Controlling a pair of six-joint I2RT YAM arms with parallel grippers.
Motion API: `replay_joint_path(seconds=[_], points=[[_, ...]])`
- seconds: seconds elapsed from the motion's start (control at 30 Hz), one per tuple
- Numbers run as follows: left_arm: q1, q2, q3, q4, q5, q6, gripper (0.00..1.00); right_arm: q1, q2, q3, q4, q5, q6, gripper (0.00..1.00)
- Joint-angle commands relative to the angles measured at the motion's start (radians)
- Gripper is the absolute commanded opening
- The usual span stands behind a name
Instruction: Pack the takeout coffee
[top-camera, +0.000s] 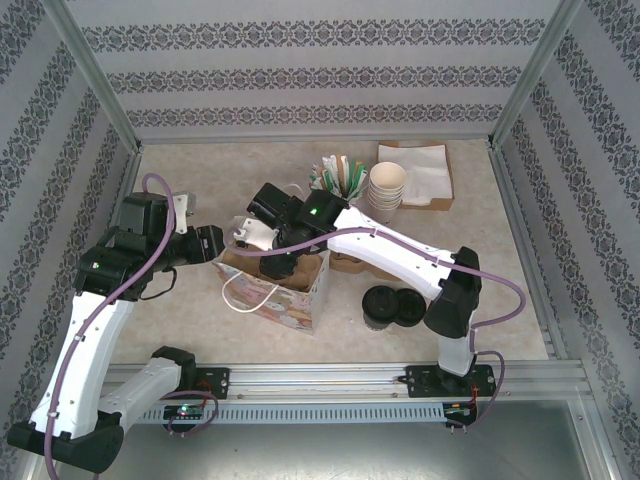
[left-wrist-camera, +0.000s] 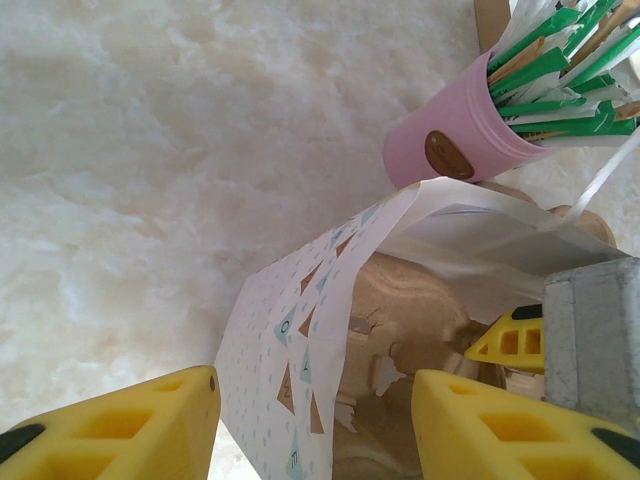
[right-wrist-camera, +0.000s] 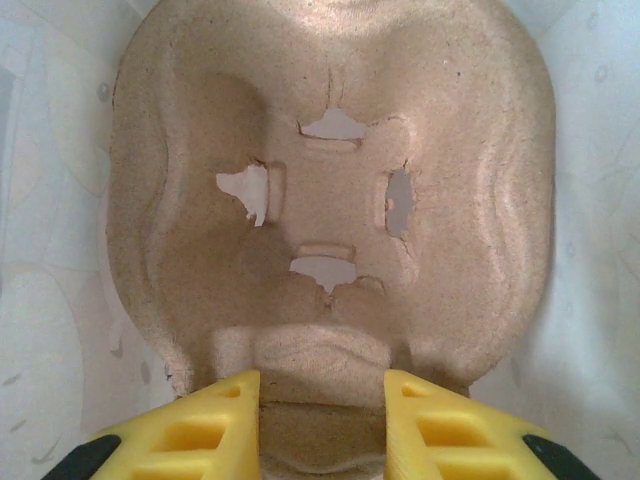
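The takeout coffee (top-camera: 378, 304), a small cup under a black lid, stands on the table right of the patterned paper bag (top-camera: 290, 300). Inside the bag lies a brown pulp cup carrier (right-wrist-camera: 200, 150). My right gripper (right-wrist-camera: 322, 392) reaches down into the bag and is shut on the carrier's middle ridge. My left gripper (left-wrist-camera: 312, 400) is open astride the bag's left wall (left-wrist-camera: 290, 340), one finger outside and one inside, with the carrier (left-wrist-camera: 420, 300) beyond. In the top view the left gripper (top-camera: 215, 245) sits at the bag's left rim and the right gripper (top-camera: 262, 262) over its mouth.
A loose black lid (top-camera: 409, 308) lies beside the coffee. Behind the bag are a pink cup of green-wrapped sticks (top-camera: 345, 180), a stack of cream cups (top-camera: 387, 185), napkins (top-camera: 420, 172) and more brown carriers (top-camera: 350, 263). Patterned walls enclose the table.
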Motion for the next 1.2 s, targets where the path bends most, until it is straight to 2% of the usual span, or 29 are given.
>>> replay_joint_path(seconds=[0.0, 1.17], points=[[0.008, -0.021, -0.004, 0.033, -0.007, -0.007, 0.53, 0.005, 0.034, 0.011, -0.013, -0.017, -0.007, 0.3], [0.008, -0.058, 0.001, 0.058, -0.05, -0.02, 0.47, 0.002, 0.119, -0.029, -0.008, -0.026, 0.004, 0.29]])
